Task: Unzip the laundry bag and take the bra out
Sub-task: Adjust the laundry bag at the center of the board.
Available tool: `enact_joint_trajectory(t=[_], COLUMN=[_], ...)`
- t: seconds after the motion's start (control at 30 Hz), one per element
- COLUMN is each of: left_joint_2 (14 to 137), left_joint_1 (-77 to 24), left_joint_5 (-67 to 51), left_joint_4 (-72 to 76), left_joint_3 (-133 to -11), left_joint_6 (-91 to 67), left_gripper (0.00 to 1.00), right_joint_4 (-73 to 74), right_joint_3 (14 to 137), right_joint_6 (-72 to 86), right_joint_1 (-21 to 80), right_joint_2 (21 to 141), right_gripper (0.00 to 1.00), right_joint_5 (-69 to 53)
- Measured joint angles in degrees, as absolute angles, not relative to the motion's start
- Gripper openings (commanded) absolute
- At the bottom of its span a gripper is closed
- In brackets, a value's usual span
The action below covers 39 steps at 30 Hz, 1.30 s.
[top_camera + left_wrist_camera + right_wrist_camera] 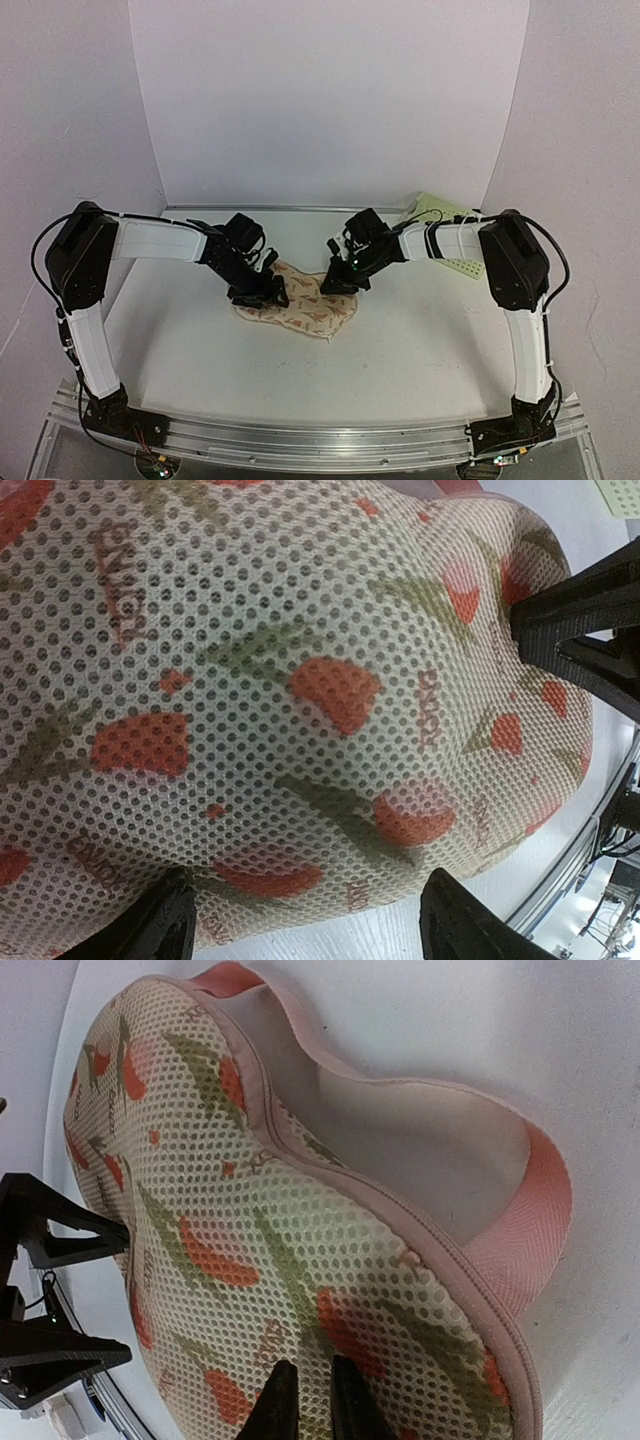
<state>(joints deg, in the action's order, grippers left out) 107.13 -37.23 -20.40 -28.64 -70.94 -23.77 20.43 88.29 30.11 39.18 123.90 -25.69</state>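
Observation:
The laundry bag [305, 310] lies flat mid-table, beige mesh with orange-red leaf prints. In the right wrist view its pink zip rim [545, 1190] gapes, and the pale pink lining [400, 1150] shows under the raised mesh panel [250, 1240]. The bra is hidden. My left gripper [270, 296] hangs over the bag's left lobe, open, its fingertips wide apart across the mesh edge [305, 890]. My right gripper [336, 283] is at the right lobe with its fingers nearly together, pinching the mesh [308, 1372]. The mesh [300, 680] fills the left wrist view.
A pale-green perforated plastic basket [448, 235] lies at the back right behind the right arm. White walls close in the back and sides. Bare white tabletop [420, 350] stretches in front of the bag.

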Motion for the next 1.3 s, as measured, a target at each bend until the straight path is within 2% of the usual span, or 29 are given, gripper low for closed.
enact_joint_trajectory(t=[0.17,0.33,0.57,0.8,1.07,1.3], left_joint_2=[107.9,110.5,114.8,114.3,103.6,96.9], left_joint_1=[-37.2,-37.2,-37.2,-37.2,-37.2,-37.3], left_joint_5=[-19.0,-18.9,-20.3,-23.1,-30.6,-36.7], left_joint_4=[-29.8,-29.7,-30.1,-29.7,-21.6,-9.0], left_joint_3=[-72.8,-75.6,-81.3,-84.2,-72.4,-58.4], left_joint_6=[-23.6,-23.4,-22.8,-25.9,-36.2,-48.6], left_gripper=[0.77,0.77,0.81,0.84,0.9,0.91], right_joint_4=[18.7,14.1,7.5,6.1,5.6,5.3], right_joint_3=[84.6,74.4,60.5,57.3,57.3,57.3], right_joint_6=[30.1,31.6,35.7,39.1,40.9,41.6], right_joint_1=[39.2,39.2,39.3,39.3,39.3,39.3], right_joint_2=[123.7,118.8,110.2,107.5,107.5,107.5], right_gripper=[0.05,0.0,0.0,0.0,0.0,0.0], right_joint_5=[-25.9,-25.5,-23.5,-19.8,-18.1,-17.2])
